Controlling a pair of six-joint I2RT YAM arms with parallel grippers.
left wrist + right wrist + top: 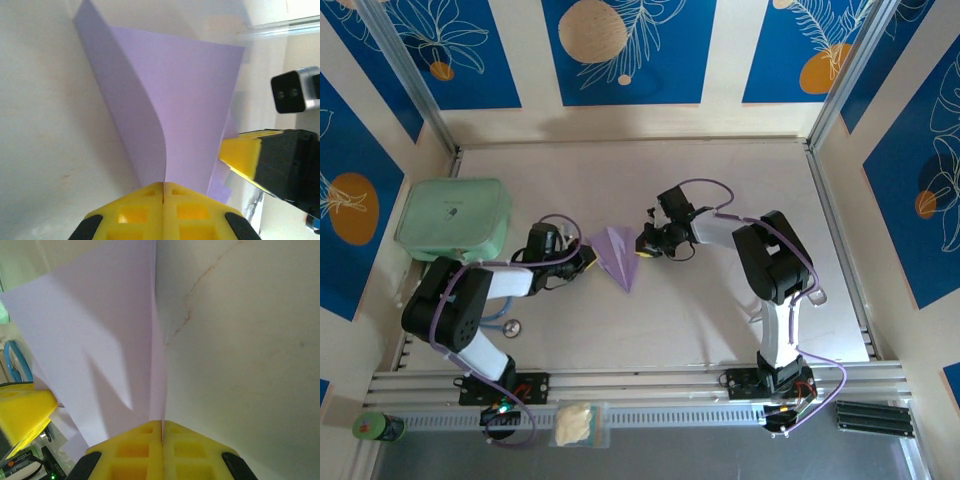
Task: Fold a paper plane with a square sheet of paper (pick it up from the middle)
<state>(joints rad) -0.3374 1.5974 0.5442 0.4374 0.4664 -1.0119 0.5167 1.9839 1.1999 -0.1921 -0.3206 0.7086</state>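
Between left claw (585, 258) and right claw (645, 243), mid worktop (700, 320): paper plane (617, 255). Both claws clamped shut on its opposite edges, probably pinning folded flaps steady for next crease; also mint-green box (455, 218) well beyond left claw

Left arm (460, 300): elbow folded back near base, forearm running low and inward to the right. Left pincer (582, 258) clamped tight, yellow fingers (145, 205) meeting flat at seam, pinching edge of paper plane (617, 255).

Right arm (775, 260): upper link upright, forearm stretched left. Right pincer (645, 243) also squeezed together, no gap between pads (142, 445), fold of same paper caught in seam.

Pincers face each other, close but apart. Right wrist looks rolled a bit, top view too small to be sure.
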